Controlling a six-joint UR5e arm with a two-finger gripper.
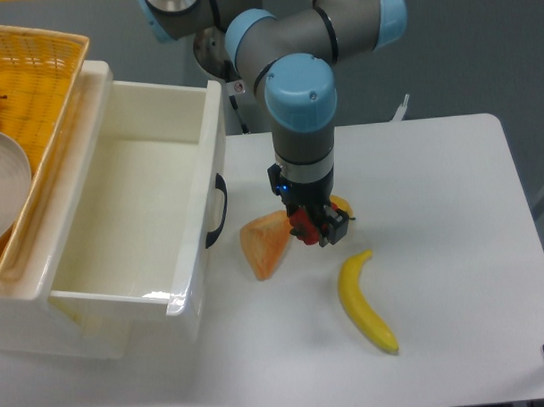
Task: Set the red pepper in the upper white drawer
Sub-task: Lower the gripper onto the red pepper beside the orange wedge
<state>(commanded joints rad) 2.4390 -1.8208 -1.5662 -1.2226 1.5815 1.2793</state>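
Note:
The red pepper [300, 226] shows only as a small red patch between the fingers of my gripper [313, 227]; the rest is hidden under the wrist. The gripper points straight down, over the table, and is shut on the pepper. Whether the pepper rests on the table or hangs above it I cannot tell. The upper white drawer [129, 195] stands pulled open to the left, its inside bare, with the curved black handle [219, 210] on the front panel facing the gripper.
An orange wedge-shaped piece [266, 245] lies just left of the gripper. A yellow pepper [343, 204] peeks out behind it. A banana [366, 304] lies to the front right. A yellow wicker basket [44, 77] holding a plate [8, 181] sits at the far left.

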